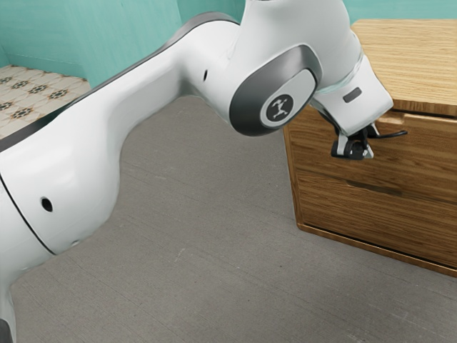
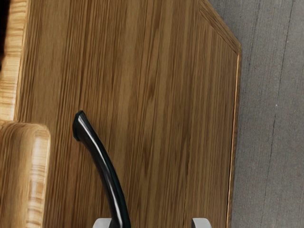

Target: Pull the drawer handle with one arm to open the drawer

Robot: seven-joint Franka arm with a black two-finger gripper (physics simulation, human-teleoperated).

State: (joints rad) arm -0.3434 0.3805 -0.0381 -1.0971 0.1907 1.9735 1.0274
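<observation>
In the exterior view, the task is judged to be at an early stage. The upper drawer [image 1: 421, 153] of the wooden cabinet [image 1: 414, 57] is seen with its front nearly flush with the lower drawer [image 1: 385, 214] beneath it, so little or no opening can be made out. The gripper [image 1: 353, 148] is brought to the end of the black handle [image 1: 393, 133] that lies toward the exterior view's left, at the drawer's front. The grasp and the whole pull are judged to be left. From this side, the spread of the fingers cannot be read well.

In the wrist view, the handle [image 2: 99, 156] is seen as a curved black bar standing off the drawer front [image 2: 156, 95], with the cabinet's top edge [image 2: 23, 175] beside it. Two pale fingertips [image 2: 202, 222] are shown set wide apart. The handle passes between them, just beside one and well apart from the other. The gripper is therefore spread around the bar, and nothing is pinched yet.
</observation>
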